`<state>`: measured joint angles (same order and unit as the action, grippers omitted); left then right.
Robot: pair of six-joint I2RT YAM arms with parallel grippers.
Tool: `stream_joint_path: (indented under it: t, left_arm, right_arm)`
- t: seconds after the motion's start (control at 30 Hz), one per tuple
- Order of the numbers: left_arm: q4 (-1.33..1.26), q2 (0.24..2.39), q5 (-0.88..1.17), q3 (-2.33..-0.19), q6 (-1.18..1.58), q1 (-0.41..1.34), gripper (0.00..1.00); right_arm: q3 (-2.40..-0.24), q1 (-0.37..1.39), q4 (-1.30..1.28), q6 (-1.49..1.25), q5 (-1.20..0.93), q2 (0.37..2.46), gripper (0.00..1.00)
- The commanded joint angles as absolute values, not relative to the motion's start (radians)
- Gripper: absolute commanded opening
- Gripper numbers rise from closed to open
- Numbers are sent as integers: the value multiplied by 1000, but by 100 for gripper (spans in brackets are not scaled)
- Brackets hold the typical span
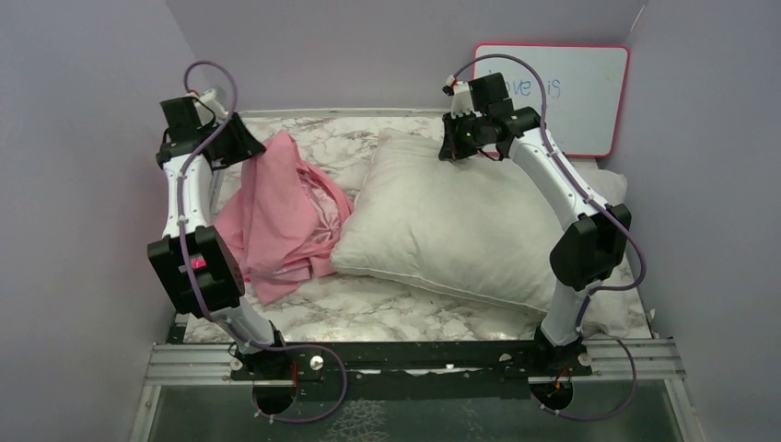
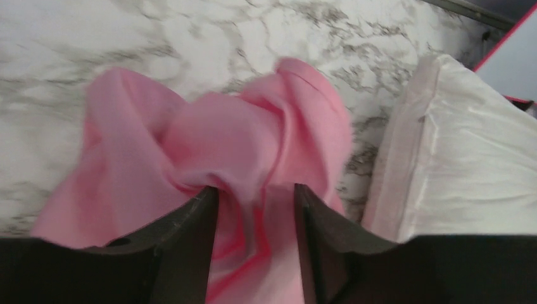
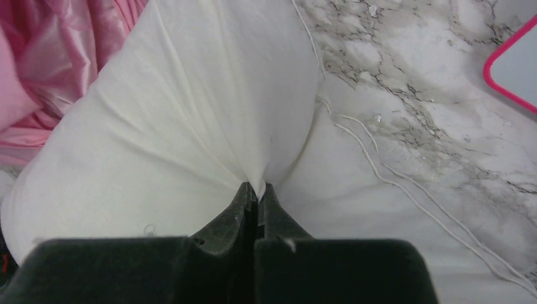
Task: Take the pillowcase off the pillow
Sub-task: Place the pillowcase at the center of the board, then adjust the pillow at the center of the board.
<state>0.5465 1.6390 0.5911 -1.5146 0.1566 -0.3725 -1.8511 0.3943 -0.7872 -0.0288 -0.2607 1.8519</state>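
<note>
- Left gripper [image 2: 253,212]: its jaws are standing apart, with a clear gap between the dark fingers [image 2: 190,234]. Pink cloth is running through that gap. I cannot tell whether the cloth is catching on a finger or only draping there.
- Pillowcase [image 1: 281,221]: the pink fabric is rising to a peak right at the left gripper. From there it is spilling down below the gripper into a crumpled heap, matte in some folds and shiny in others. It is lying wholly off the pillow, between the left gripper and the pillow, and its edge is meeting the pillow's side.
- Pillow [image 1: 451,221]: white, plump and uncovered, it is resting flat. It is stretching away from the right gripper toward the arm bases.
- Right gripper [image 3: 256,193]: its jaws are pressing together on a pinch of the pillow's white fabric along the far edge. Creases are fanning out from the pinch.
- Surface [image 1: 368,318]: marble-patterned, it is carrying both the pillow and the pillowcase beneath the two grippers.
- Whiteboard [image 1: 576,101]: pink-framed, it is leaning at the back, just beyond the right gripper and to its right.
- Threads [image 3: 380,171]: thin and white, they are trailing loose over the surface beside the right gripper.
</note>
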Motion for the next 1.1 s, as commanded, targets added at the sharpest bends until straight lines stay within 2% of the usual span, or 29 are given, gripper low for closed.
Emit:
stream_joint_path:
  t: [0.0, 0.1, 0.13, 0.23, 0.3, 0.33, 0.47, 0.53, 0.57, 0.63, 0.73, 0.8, 0.87, 0.97, 1.07]
  left_arm:
    - [682, 1701, 498, -1574, 72, -211, 64]
    - [609, 1617, 294, -1503, 155, -171, 96]
    - [584, 1578, 251, -1489, 180, -170, 98]
    - [544, 1469, 173, -1481, 215, -170, 99]
    - [533, 1407, 187, -1488, 228, -170, 99]
    - [532, 1395, 210, -1493, 232, -170, 99]
    - [523, 1329, 339, -1483, 267, -170, 99]
    - [507, 1313, 439, -1466, 283, -169, 99]
    - [487, 1307, 511, -1449, 294, -165, 99]
    - [440, 1308, 614, -1408, 324, -130, 99]
    - [400, 1328, 651, -1352, 345, -12, 99]
    - [368, 1354, 655, -1316, 368, 93, 99]
    - [335, 1390, 651, -1287, 378, 179, 99]
    - [318, 1455, 625, -1279, 377, 299, 99]
    - [317, 1517, 607, -1275, 360, 374, 99]
  right_arm:
    - [-1946, 403, -753, -50, -410, 1866, 1]
    - [-2007, 413, -798, -32, -409, 1882, 2]
    - [-2025, 413, -812, -31, -385, 1885, 4]
    - [-2081, 413, -850, -12, -327, 1883, 14]
    - [-2110, 413, -866, -13, -317, 1872, 33]
    - [-2122, 413, -870, -22, -309, 1864, 38]
    - [-2100, 413, -850, -47, -267, 1785, 48]
    - [-2035, 413, -811, -66, -201, 1713, 50]
    - [-1978, 413, -784, -87, -135, 1670, 54]
    - [-1841, 413, -718, -124, 41, 1563, 71]
    - [-1597, 406, -651, -167, 367, 1412, 97]
    - [-1505, 360, -661, -189, 492, 1343, 100]
    - [-1445, 245, -692, -228, 459, 1303, 100]
    - [-1358, 69, -701, -289, 231, 1266, 100]
    - [-1219, 43, -691, -345, -76, 1289, 96]
